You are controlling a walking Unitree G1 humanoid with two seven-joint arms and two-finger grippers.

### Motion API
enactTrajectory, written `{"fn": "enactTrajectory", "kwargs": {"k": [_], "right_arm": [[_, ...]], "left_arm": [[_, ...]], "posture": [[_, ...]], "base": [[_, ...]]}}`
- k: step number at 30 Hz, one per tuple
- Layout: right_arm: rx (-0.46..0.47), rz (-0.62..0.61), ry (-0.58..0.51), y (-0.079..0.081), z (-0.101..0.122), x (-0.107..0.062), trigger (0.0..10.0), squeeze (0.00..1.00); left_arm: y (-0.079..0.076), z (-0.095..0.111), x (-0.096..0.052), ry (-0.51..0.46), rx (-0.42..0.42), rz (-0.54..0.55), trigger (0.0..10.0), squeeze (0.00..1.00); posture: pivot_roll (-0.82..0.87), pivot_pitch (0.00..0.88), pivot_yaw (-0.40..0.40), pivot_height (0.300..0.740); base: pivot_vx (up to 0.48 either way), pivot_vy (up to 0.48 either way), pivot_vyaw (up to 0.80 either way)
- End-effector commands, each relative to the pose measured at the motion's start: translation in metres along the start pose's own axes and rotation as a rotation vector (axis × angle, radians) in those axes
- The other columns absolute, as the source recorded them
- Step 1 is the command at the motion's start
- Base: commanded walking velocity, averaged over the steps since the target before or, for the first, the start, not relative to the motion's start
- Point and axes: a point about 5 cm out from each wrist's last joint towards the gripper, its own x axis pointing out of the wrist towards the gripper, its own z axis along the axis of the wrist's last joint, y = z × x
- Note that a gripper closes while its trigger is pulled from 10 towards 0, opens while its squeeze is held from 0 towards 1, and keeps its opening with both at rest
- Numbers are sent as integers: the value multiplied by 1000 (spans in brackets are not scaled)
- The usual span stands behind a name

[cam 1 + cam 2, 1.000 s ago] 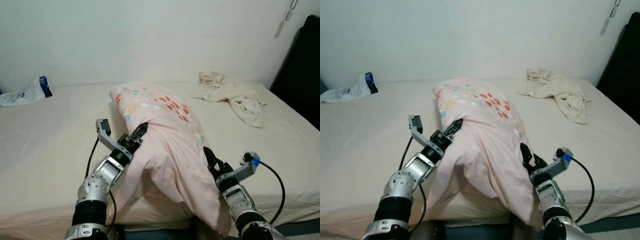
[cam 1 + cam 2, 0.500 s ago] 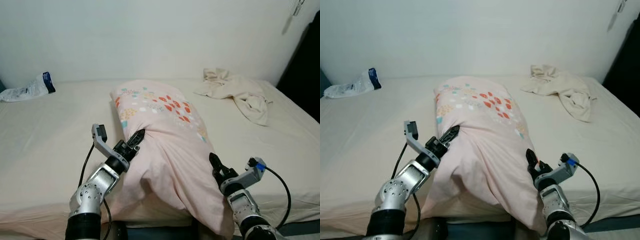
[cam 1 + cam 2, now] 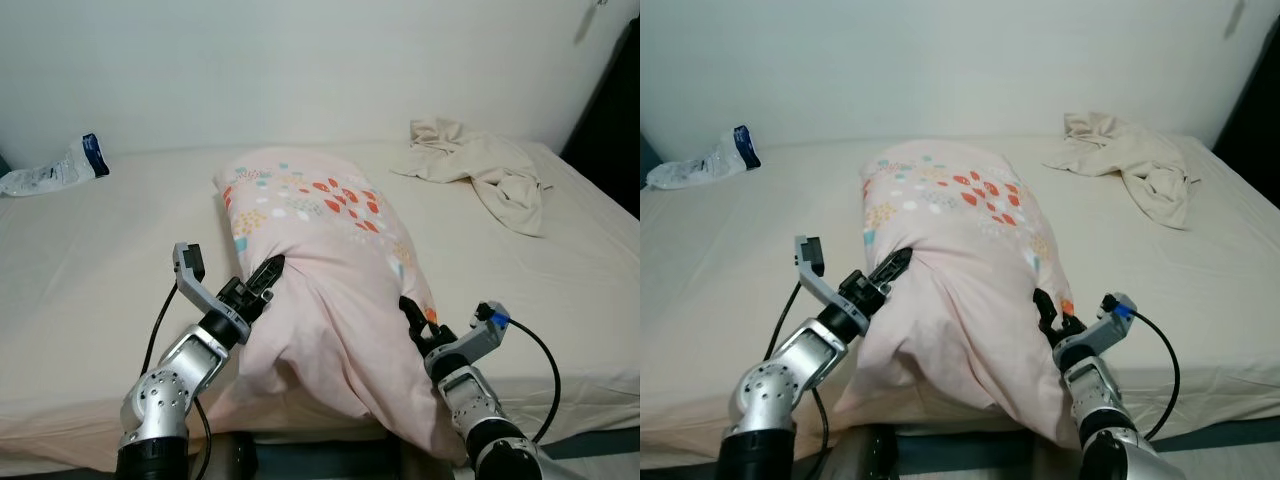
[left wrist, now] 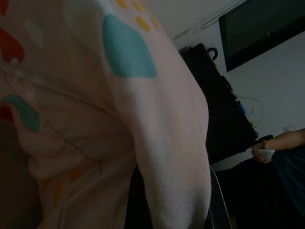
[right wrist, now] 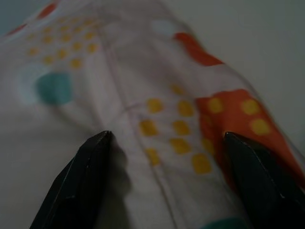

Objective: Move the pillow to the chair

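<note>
On the bed (image 3: 90,250), the pillow (image 3: 320,270) lies with its long axis running away from the robot, its near end sagging over the mattress edge between the 2 arms. The left end effector (image 3: 268,278) presses its left flank, clenched or not I cannot tell. The right end effector (image 5: 167,157), spread wide, straddles its right flank. Both forearms angle inward, equally near.

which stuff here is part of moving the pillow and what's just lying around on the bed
Part of the job: pillow, left gripper and right gripper pressed against its two sides.

Just lying about: crumpled cloth, plastic bag, both on the bed.
</note>
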Motion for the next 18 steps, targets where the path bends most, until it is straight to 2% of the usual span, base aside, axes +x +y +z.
{"fn": "enactTrajectory", "kwargs": {"k": [1, 3, 4, 6, 7, 9, 12, 14, 15, 18], "right_arm": [[129, -89, 99, -10, -31, -9, 10000, 0], [248, -86, 89, -7, -36, -9, 10000, 0], [248, -86, 89, -7, -36, -9, 10000, 0], [391, -29, 94, 3, -42, -6, 10000, 0], [434, 1, 112, 9, -46, -5, 10000, 0], [460, 12, 144, 14, -51, -4, 10000, 0], [458, 16, 172, 18, -55, -3, 10000, 0], [349, -31, 294, 23, -69, -4, 10000, 0], [349, -31, 294, 23, -69, -4, 10000, 0], [205, -98, 412, 25, -78, -4, 10000, 0]], "left_arm": [[-5, -4, -6, -15, -31, -19, 0, 0], [-5, -4, -7, -12, -31, -16, 0, 0], [-5, -4, -7, -12, -31, -16, 0, 0], [-6, -4, -8, -8, -32, -14, 0, 0], [-7, -4, -8, -6, -33, -14, 0, 0], [-7, -5, -7, -5, -34, -15, 0, 0], [-8, -5, -7, -3, -35, -16, 0, 0], [-9, -4, -5, -3, -37, -22, 0, 0], [-9, -4, -5, -3, -37, -22, 0, 0], [-11, -4, -3, -4, -42, -28, 0, 0]], "posture": [[220, 170, 55, 545], [221, 172, 57, 545], [221, 172, 57, 545], [218, 178, 63, 545], [217, 175, 62, 545], [217, 175, 62, 545], [215, 175, 61, 545], [207, 166, 57, 545], [207, 166, 57, 545], [201, 162, 53, 545]], "base": [[0, 0, 0], [0, 0, 0], [0, 0, 0], [0, 0, 0], [0, 0, 0], [0, 0, 0], [0, 0, 0], [0, 0, 0], [0, 0, 0], [0, 0, 0]]}}
